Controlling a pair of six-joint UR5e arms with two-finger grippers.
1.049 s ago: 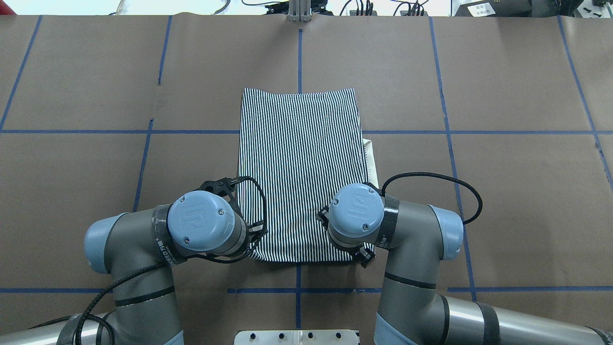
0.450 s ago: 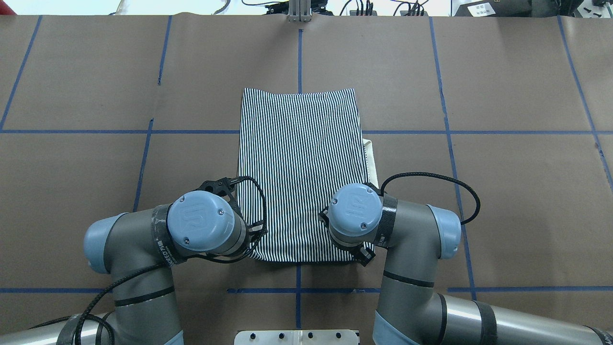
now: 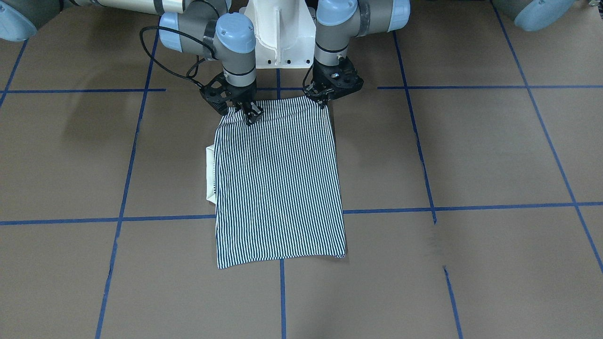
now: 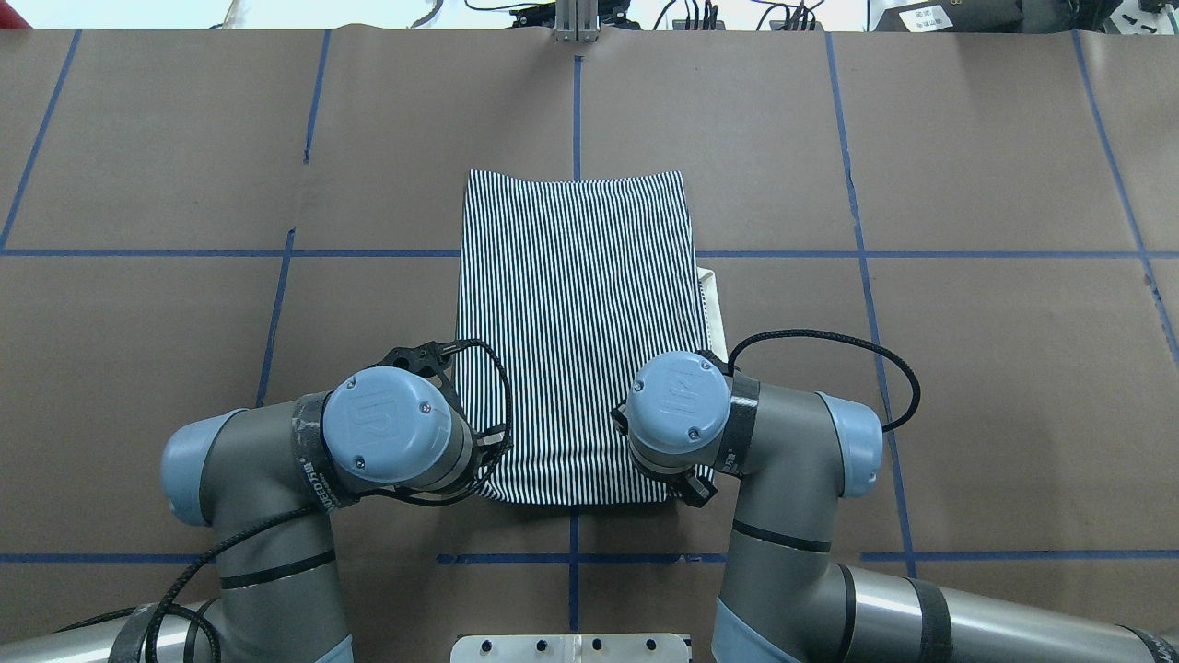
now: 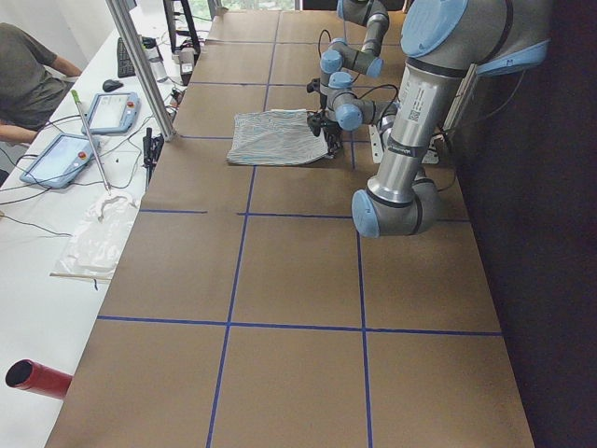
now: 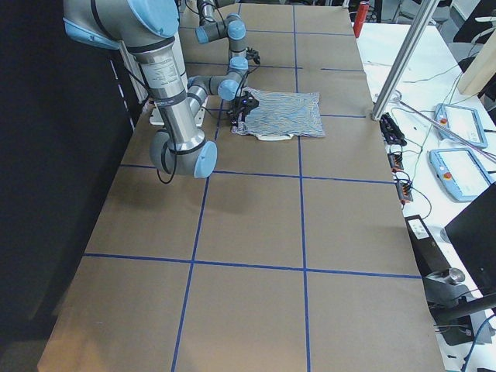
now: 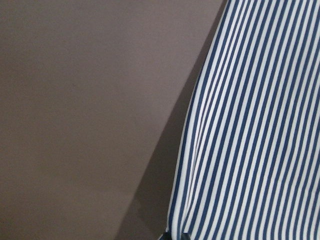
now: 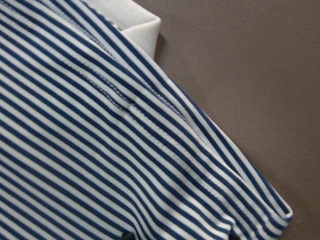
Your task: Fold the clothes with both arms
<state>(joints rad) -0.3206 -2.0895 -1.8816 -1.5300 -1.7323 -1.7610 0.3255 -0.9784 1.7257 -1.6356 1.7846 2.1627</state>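
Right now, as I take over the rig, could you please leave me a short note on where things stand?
Left pincer: appears shut on the shirt's robot-side edge, at its left corner.
Right pincer: still open, closing on the same edge, near the right corner.
Shirt: lies mid-table as a long striped rectangle with no sleeves showing. The cream collar pokes out on the robot's right.
Done: the sides look folded in.
Left: probably carry the gripped edge over to the far edge to halve the shirt, then release.
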